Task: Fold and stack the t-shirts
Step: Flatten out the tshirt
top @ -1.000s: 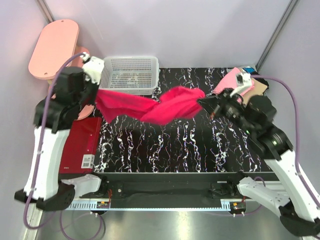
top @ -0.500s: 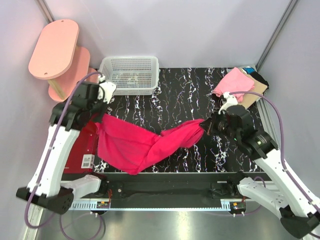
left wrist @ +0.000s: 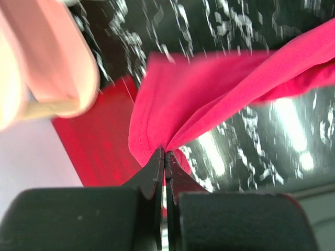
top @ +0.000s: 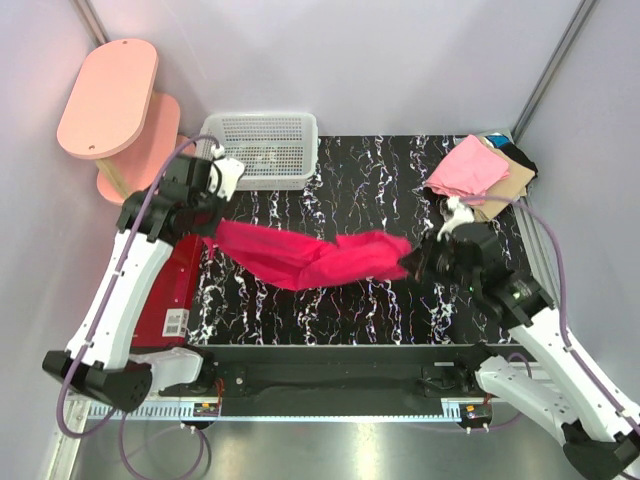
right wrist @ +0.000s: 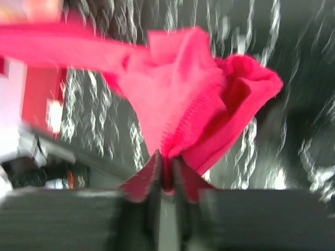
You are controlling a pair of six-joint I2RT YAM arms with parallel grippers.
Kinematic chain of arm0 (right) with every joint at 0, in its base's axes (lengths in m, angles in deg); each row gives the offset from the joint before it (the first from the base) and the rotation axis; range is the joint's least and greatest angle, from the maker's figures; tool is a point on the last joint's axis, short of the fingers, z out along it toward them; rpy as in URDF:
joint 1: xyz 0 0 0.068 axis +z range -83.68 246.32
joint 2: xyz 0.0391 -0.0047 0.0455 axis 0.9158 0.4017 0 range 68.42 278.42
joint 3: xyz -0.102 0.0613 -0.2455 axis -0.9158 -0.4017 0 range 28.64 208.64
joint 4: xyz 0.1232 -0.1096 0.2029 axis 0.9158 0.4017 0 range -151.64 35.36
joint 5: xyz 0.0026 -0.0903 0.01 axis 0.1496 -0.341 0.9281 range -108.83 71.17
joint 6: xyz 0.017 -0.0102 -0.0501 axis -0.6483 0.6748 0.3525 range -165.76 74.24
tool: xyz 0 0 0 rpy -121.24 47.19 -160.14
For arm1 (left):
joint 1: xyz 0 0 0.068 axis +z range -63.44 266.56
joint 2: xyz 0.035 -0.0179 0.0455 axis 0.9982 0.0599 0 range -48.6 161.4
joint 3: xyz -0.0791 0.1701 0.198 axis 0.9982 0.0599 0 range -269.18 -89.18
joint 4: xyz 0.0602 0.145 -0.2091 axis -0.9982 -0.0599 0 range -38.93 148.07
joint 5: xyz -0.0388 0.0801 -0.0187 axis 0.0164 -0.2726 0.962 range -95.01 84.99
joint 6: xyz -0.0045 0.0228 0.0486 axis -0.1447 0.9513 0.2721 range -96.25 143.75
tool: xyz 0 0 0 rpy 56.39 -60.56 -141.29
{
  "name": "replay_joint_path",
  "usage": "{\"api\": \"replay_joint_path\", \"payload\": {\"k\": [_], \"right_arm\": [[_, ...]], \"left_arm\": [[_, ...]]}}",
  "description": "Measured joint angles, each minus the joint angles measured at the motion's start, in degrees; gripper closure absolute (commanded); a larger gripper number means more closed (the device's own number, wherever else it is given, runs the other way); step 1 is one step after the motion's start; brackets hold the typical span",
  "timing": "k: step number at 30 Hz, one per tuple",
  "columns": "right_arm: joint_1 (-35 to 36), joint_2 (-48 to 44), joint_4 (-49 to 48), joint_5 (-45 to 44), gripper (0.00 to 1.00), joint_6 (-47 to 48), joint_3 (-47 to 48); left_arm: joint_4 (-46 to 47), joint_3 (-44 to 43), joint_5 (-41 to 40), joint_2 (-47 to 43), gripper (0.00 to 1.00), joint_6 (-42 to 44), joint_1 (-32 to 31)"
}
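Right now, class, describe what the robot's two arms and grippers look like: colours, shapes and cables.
Both the left arm and right arm have white, rounded link shells with black joints and wrist housings. A purple cable runs along each arm. The left gripper and right gripper have dark, wedge-shaped fingers tapering to thin tips.

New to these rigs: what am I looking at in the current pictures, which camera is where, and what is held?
Two white robot arms are bolted at the near edge of a black marbled table. The wide picture looks down from above and behind them; the two close-ups come from a camera on each wrist. The left pincer and right pincer are each shut on one end of a magenta t-shirt, stretched between them. Also there: a white mesh basket, a dark red mat and a pile of folded shirts at the far right corner.
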State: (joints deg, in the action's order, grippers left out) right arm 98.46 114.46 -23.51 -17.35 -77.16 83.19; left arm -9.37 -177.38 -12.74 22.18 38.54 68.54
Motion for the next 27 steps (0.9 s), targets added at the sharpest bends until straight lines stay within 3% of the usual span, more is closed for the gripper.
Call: {"api": "replay_joint_path", "payload": {"k": [4, 5, 8, 12, 17, 22, 27], "right_arm": [[-0.04, -1.33, 4.46, 6.86, 0.36, -5.29, -10.62], [-0.04, 0.02, 6.38, 7.98, 0.34, -6.05, -12.83], [-0.04, 5.68, 10.36, 8.11, 0.31, -6.47, -12.94], [-0.04, 17.46, 11.65, 5.31, 0.31, -4.09, -1.31], [-0.07, 31.01, 0.74, 3.89, 0.33, -1.18, 6.29], [-0.13, 41.68, -8.09, 7.04, 0.38, -0.98, 4.70], [-0.15, 45.44, -13.33, 13.18, 0.39, -0.76, 2.58]], "left_arm": [[-0.61, 6.54, 0.96, -3.45, 1.00, -0.02, 0.00], [-0.55, 6.86, 1.27, -3.04, 1.00, -0.02, 0.00], [-0.11, 6.78, 1.73, -2.01, 1.00, -0.17, 0.00], [0.04, 5.62, 2.36, -0.11, 1.00, -0.26, 0.00], [0.57, 5.29, 2.67, 0.31, 1.00, -0.42, 0.00], [0.72, 5.33, 2.58, 0.22, 1.00, -0.39, 0.00], [0.74, 5.35, 2.58, 0.17, 1.00, -0.42, 0.00]]}}
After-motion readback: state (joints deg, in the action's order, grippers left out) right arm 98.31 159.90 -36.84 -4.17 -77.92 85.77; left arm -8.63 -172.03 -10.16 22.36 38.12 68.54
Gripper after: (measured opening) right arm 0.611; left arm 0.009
